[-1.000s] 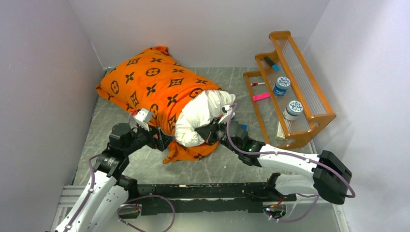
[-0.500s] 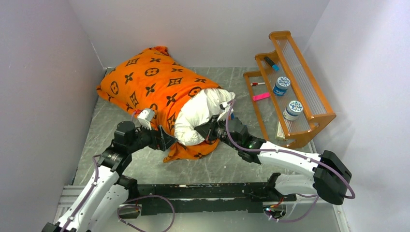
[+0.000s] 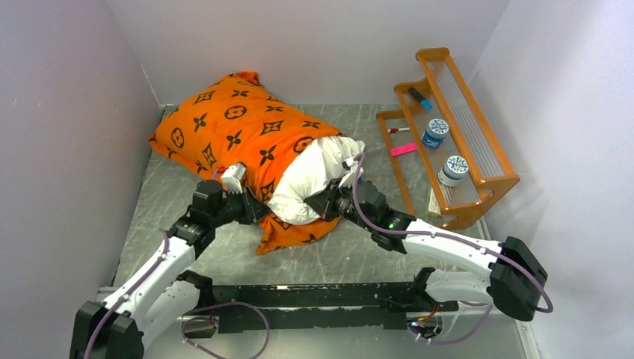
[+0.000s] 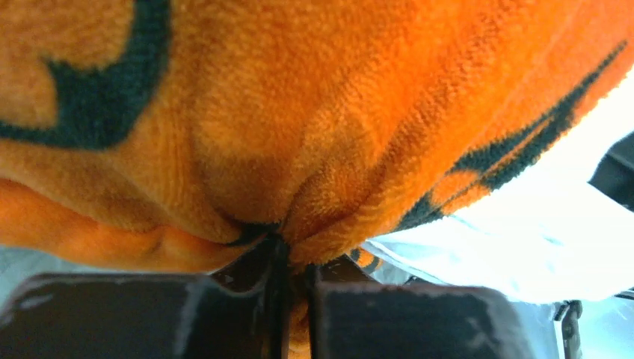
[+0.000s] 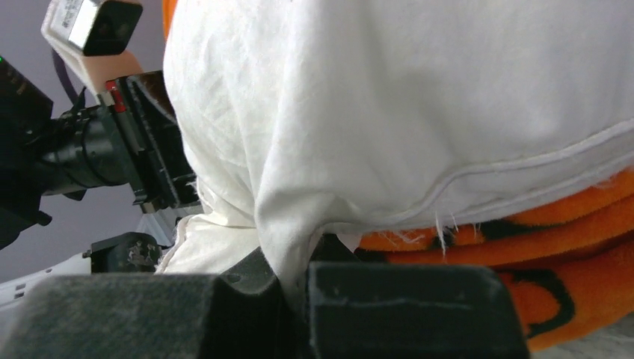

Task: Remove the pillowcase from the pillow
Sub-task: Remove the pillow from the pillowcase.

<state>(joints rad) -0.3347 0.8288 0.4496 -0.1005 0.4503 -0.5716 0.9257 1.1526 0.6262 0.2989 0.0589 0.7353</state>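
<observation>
The white-and-black left arm reaches forward from the near left, its black two-finger left end effector pointing right. Its jaws are pinched nearly together on a fold of the bright orange, brown-printed fleece pillowcase. The right arm stretches leftward, low over the bench. Its right end effector is clamped tight on the plain white stuffed pillow — the two face each other, close.

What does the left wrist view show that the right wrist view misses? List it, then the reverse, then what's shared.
Only left wrist: the left tool pinching a fold of the pillowcase. Only right wrist: the right tool clamped on the pillow, with the left arm's wrist camera beyond. Shared: orange pillowcase fabric and white pillow.
</observation>
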